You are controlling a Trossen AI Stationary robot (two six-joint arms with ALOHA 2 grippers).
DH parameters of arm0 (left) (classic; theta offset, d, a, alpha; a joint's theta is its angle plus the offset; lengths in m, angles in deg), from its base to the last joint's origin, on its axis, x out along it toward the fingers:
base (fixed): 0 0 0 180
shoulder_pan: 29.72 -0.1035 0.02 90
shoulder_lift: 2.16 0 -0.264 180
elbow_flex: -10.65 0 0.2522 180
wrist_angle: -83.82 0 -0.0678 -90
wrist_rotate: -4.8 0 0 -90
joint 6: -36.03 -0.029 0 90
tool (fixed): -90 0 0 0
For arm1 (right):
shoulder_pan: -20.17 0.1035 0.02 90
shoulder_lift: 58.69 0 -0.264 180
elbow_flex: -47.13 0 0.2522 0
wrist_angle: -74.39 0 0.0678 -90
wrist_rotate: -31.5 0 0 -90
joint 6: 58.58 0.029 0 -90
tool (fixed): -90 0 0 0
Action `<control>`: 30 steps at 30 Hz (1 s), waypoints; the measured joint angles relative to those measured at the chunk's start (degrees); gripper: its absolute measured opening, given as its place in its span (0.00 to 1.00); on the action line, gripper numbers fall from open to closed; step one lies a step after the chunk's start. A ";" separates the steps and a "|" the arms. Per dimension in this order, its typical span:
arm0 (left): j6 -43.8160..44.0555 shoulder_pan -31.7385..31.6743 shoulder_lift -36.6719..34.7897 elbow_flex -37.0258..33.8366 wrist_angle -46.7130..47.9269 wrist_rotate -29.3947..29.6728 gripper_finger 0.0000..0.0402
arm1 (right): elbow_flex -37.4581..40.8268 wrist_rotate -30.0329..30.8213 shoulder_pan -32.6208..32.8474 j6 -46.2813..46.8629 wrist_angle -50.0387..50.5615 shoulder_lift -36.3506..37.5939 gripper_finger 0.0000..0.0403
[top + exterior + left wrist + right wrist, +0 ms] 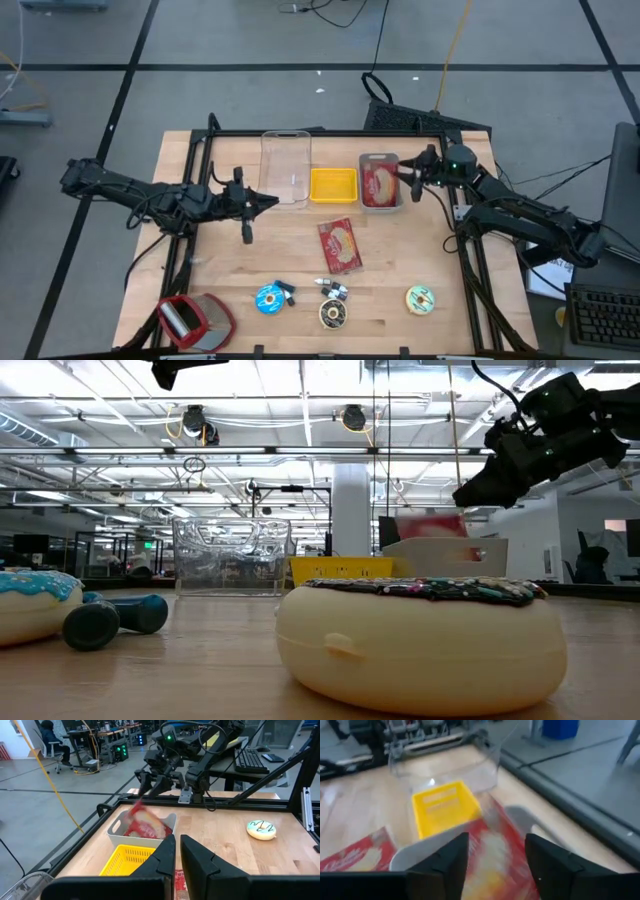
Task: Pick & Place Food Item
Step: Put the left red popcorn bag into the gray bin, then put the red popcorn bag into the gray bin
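Red snack packet (380,184) is seen in the grey bin (381,203) at the surface's (400,260) back, blurred. The right hand (409,172) is held above the bin's right edge, fingers spread, nothing gripped. The left hand (268,203) is held high by the clear container (286,166), fingers nearly together, empty. A second packet (339,245) lies mid-surface.
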 joint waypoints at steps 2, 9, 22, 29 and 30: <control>0.00 0.01 0.00 0.00 0.00 0.00 0.08 | 0.00 0.86 -0.02 -0.79 -2.60 -0.01 0.50; 0.00 0.01 0.00 0.00 0.00 0.00 0.08 | 0.00 -3.11 0.52 5.06 -16.92 0.01 0.54; 0.00 0.01 0.00 -0.02 0.00 0.00 0.08 | 0.00 -18.97 14.96 16.93 -25.85 -0.13 0.50; 3.90 0.01 0.00 -0.04 -0.96 -0.34 0.08 | 0.03 -18.90 26.17 17.26 -25.82 -0.74 0.49; 8.70 0.12 0.00 -0.04 -1.51 -1.76 0.08 | 0.37 -18.77 28.28 16.75 -26.44 -0.97 0.49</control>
